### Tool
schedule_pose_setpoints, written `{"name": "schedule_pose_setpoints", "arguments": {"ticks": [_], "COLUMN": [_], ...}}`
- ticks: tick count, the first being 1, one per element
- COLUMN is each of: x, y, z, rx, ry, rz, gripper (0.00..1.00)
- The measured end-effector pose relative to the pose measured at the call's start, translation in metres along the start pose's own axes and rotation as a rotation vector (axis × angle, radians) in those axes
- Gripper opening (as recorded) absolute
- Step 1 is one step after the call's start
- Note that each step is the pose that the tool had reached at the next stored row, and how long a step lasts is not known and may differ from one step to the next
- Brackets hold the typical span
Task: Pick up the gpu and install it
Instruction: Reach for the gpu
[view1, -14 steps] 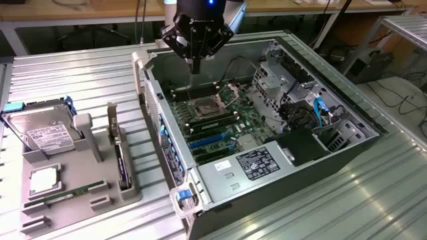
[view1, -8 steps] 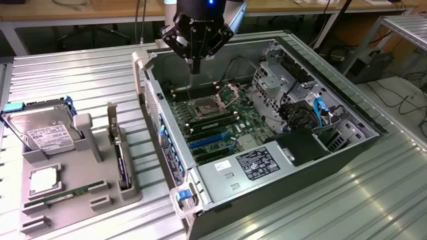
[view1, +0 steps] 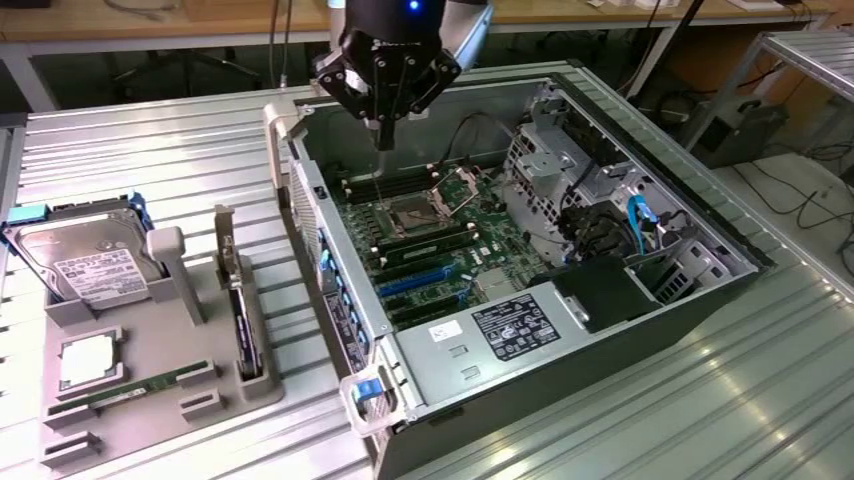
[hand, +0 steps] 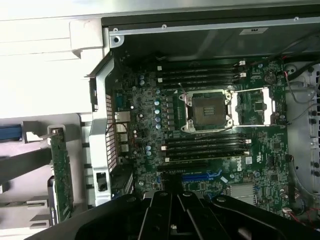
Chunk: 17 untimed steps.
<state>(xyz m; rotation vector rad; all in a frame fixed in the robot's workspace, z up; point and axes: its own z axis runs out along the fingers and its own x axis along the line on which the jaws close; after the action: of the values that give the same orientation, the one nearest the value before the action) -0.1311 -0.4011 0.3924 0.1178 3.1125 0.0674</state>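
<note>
One black robot gripper (view1: 384, 138), fingers together and empty, hovers above the open grey computer case (view1: 315, 235). The thin black gpu (view1: 242, 325) stands edgewise in the grey tray (view1: 154, 345) outside it, toward the exterior view's left (long axis along the case wall).

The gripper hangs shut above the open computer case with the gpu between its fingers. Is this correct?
Not quite: the gripper does hang shut above the open computer case, but it holds nothing. The exterior view shows the gpu standing on edge in the gray holder beside the case.
</note>
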Motion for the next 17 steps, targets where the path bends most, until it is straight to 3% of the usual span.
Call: {"name": "schedule_pose_setpoints", "arguments": {"ticks": [10, 17], "x": [0.046, 0.083], "y": [-0.0121, -0.0176], "z": [0.0021, 0.0075], "rx": [0.0000, 0.0036], "ry": [0.0000, -0.0002], "rz": [0.000, 0.000], "gripper": [0.11, 0.11]}}
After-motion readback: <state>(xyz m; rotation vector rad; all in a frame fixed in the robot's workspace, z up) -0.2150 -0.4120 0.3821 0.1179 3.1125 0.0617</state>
